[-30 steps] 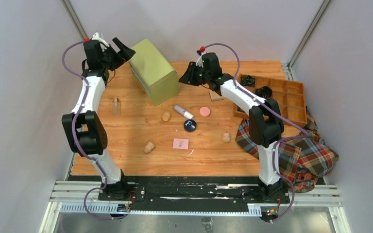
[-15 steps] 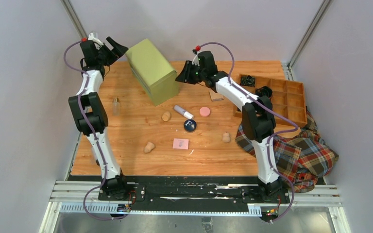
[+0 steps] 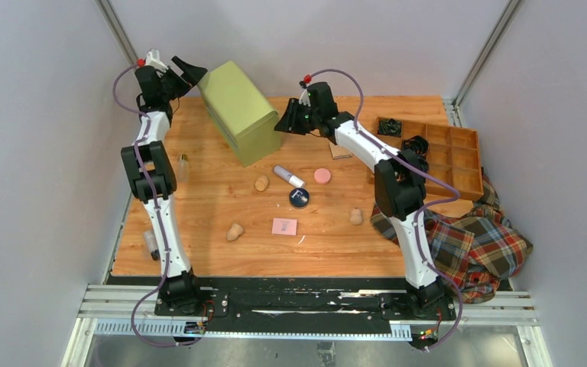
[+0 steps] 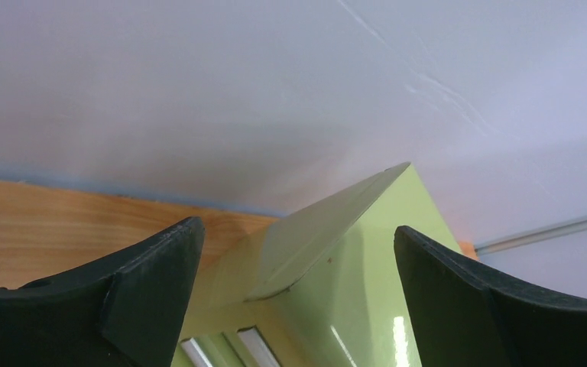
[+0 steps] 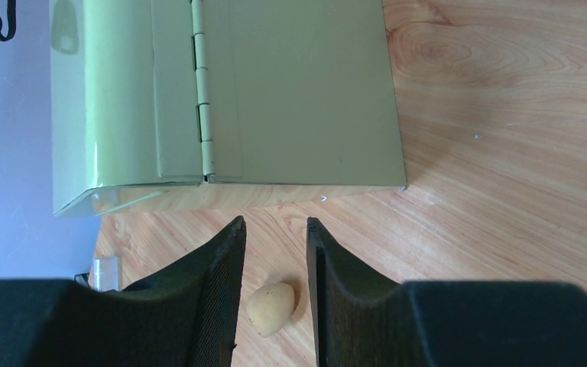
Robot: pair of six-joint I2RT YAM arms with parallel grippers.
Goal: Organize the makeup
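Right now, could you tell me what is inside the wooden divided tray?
Black coiled bands sit in two compartments at the wooden tray's left end; nothing else shows inside. The right arm covers its near-left corner.

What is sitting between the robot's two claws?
The green box sits between the left gripper and the right gripper. The top external view shows this best.

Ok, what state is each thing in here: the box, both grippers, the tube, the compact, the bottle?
green box: lid shut.
left gripper: open wide, empty.
right gripper: open a little, empty.
white tube: lying on its side.
navy compact: closed.
clear bottle: lying on its side.
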